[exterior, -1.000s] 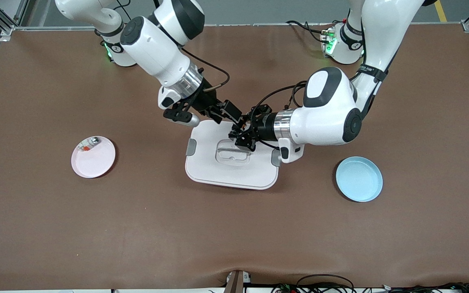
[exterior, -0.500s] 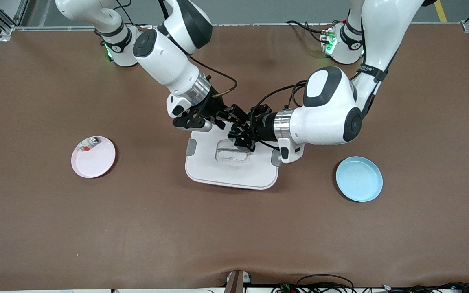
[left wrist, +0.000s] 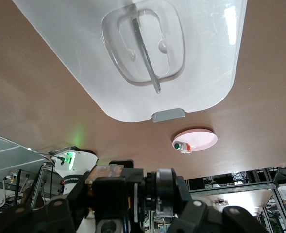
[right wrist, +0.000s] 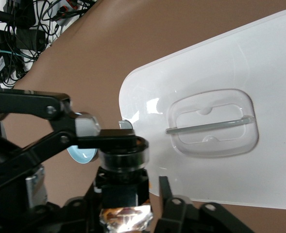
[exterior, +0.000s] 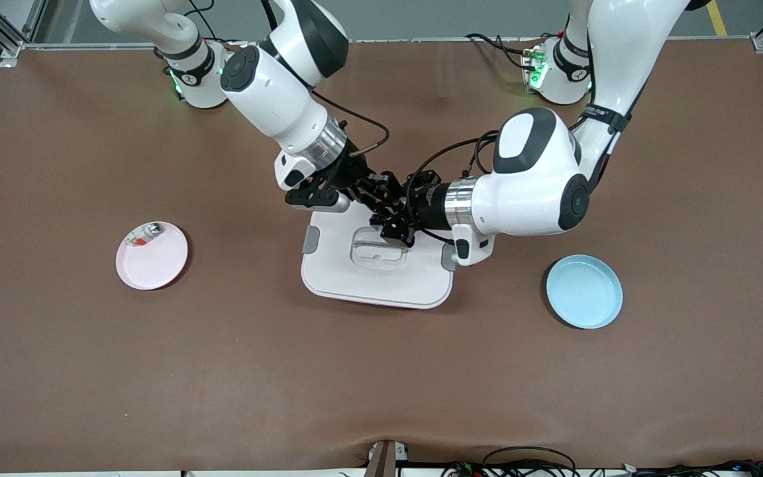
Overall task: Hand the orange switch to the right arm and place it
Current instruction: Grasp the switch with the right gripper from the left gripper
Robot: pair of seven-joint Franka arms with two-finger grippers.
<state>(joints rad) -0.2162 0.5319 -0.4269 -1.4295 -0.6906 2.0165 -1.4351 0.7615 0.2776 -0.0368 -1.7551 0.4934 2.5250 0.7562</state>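
The orange switch (left wrist: 133,191) is a small black body with a silver-ringed cylinder, a clear end and orange edges. It hangs in the air over the white lid (exterior: 355,278) in the middle of the table. My left gripper (exterior: 393,217) is shut on it. My right gripper (exterior: 381,196) has come up against the left one. In the right wrist view the switch (right wrist: 124,187) sits between the right fingers (right wrist: 171,201), with a gap on one side, so the right gripper is open around it. In the front view the two hands hide the switch.
A pink plate (exterior: 156,262) toward the right arm's end holds a small silver-and-orange piece (exterior: 143,235). A blue plate (exterior: 583,291) lies toward the left arm's end. The white lid has a clear handle recess (exterior: 379,252).
My right arm has moved a little toward the left gripper and its fingers now sit around the switch. The left arm has stayed still with the switch.
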